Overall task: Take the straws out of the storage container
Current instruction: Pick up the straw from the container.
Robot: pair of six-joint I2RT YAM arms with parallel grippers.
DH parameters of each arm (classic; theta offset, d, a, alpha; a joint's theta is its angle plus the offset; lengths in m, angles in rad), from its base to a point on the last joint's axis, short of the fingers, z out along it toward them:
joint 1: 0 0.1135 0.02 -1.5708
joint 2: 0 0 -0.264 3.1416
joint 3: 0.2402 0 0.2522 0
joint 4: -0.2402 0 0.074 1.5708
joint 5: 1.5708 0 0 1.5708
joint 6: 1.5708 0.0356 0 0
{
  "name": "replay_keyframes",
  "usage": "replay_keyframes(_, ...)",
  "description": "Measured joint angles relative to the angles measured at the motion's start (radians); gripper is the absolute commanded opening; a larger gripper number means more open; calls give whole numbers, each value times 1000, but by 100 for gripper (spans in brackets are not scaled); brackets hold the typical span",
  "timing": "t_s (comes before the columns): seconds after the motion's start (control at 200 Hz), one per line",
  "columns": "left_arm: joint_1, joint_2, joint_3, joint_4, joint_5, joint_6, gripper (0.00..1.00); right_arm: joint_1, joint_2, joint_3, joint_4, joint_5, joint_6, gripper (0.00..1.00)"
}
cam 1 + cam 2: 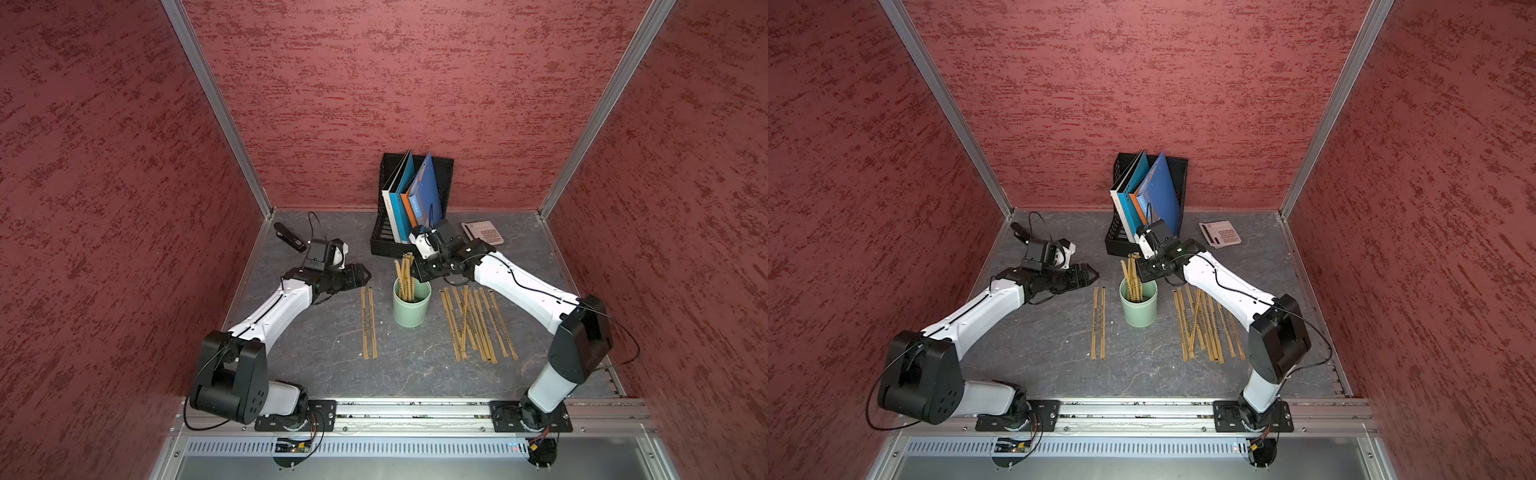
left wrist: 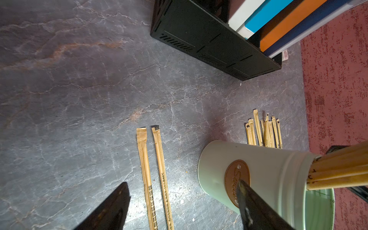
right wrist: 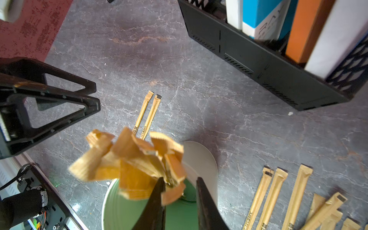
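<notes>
Faintly, table straws (image 2: 159, 171) read "80°C"; cup (image 2: 278, 171) label (image 2: 234, 175) script unclear

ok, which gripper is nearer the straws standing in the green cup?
Right. The right gripper sits at the tops of the straws in the cup; the left gripper hovers open beside the cup, clear of them.

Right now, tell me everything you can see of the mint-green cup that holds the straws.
The cup is a small pale mint-green cylinder, seemingly painted metal, handleless, with ridges near its rim and a brown oval label. It stands upright on the table, apart from the loose straws lying on either side. Several wrapped straws lean inside, rising well above the rim. The right gripper hovers at their tops, over the mouth.
</notes>
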Motion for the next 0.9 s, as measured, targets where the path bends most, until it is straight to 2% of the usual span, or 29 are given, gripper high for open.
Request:
replay_keyframes(0.11,0,0,0,-4,0,0,84,0,8,0,5,0,-3,21)
replay_keyframes(0.336,0,0,0,-4,-3,0,84,0,8,0,10,-5,-6,7)
replay_keyframes(0.581,0,18,0,-6,-3,1,84,0,-21,0,9,-5,-6,5)
replay_keyframes(0.902,0,18,2,-6,-3,0,84,0,-163,0,-29,11,-6,4)
